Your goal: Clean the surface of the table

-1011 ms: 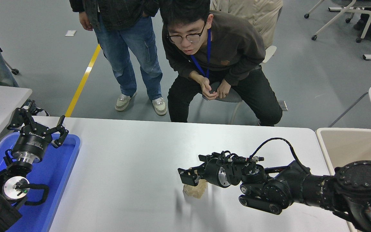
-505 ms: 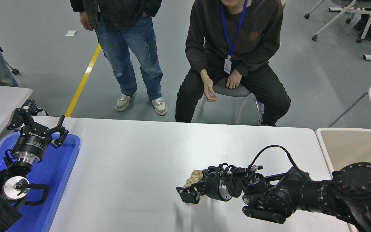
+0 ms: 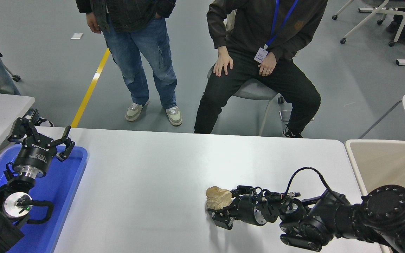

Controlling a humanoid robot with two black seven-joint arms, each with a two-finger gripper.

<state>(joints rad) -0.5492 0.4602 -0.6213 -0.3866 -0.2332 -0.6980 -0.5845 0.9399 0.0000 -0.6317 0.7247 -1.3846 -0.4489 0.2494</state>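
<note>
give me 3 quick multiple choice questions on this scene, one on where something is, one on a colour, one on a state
1. Where is the left end effector?
A. above the blue tray
B. over the beige bin
C. at the table's middle

2. What colour is the crumpled wad on the table surface?
A. green
B. tan
C. red

3. What state is the left end effector in?
A. shut on a cup
B. shut on nothing
C. open

Answers:
1. A, it hangs over the blue tray at the lower left.
2. B, the wad by the right end effector is light brown.
3. C, its fingers are spread with nothing between them.
</note>
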